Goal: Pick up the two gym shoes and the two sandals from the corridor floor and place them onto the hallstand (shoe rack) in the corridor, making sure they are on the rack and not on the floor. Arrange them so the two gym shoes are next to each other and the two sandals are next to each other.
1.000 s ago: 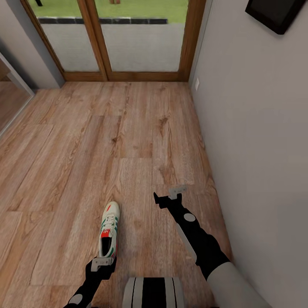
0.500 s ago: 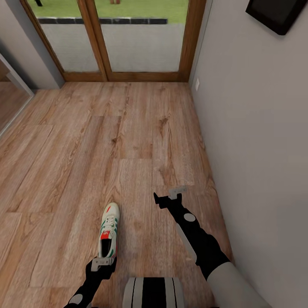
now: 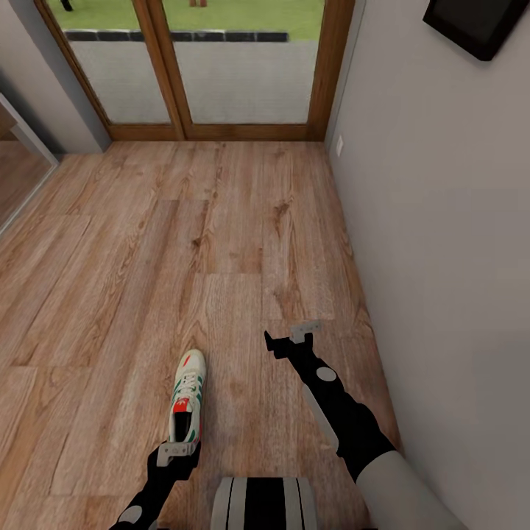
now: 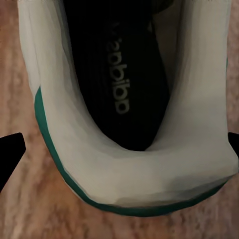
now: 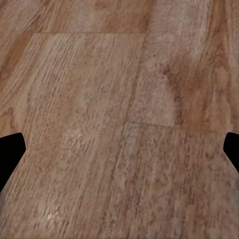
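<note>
You get flat, even, shadowless render light; the head view is sharp, both wrist views soft and blurred.

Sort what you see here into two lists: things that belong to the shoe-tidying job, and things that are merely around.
Belongs to the job:
gym shoe, lying on the floor
corridor floor
left hand, open at the shoe's heel
right hand, open over bare floor

Merely around:
glass doors
grey wall
dark wall panel

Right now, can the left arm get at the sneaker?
Probably yes: the left end effector hangs open over the sneaker at its heel, fingers either side, with bare floor around it.
</note>
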Available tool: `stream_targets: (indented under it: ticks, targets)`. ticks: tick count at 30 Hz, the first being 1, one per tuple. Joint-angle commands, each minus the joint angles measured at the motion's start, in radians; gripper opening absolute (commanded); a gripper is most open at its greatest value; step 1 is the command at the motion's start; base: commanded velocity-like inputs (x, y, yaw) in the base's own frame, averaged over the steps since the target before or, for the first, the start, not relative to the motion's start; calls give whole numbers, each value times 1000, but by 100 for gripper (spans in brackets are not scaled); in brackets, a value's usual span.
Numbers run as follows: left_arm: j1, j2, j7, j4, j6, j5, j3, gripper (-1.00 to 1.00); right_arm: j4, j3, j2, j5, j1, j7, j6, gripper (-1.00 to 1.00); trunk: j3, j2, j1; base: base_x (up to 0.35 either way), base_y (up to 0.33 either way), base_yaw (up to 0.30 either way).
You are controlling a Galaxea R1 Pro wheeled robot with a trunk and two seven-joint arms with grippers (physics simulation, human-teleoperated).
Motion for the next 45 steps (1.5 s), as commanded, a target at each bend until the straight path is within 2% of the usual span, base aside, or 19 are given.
stream_targets:
  ticks: [1, 21, 22, 45]
  targets:
    - [0, 1, -3, 1, -3, 11, -6, 100, -1, 2, 0, -10, 0, -3, 4, 100, -1, 0, 0, 0, 0, 0]
    - [0, 2, -3, -1, -4, 11, -6, 100, 0, 2, 0, -10, 0, -3, 4, 100, -1, 0, 0, 31, 0, 0]
    - [0, 2, -3, -1, -4, 11, -6, -100, 0, 2, 0, -10, 0, -3, 4, 100, -1, 0, 0, 1, 0, 0]
    - [2, 3, -3, -5, -10, 11, -8, -100, 1, 2, 0, -10, 0, -3, 4, 100, -1, 0, 0, 0, 0, 0]
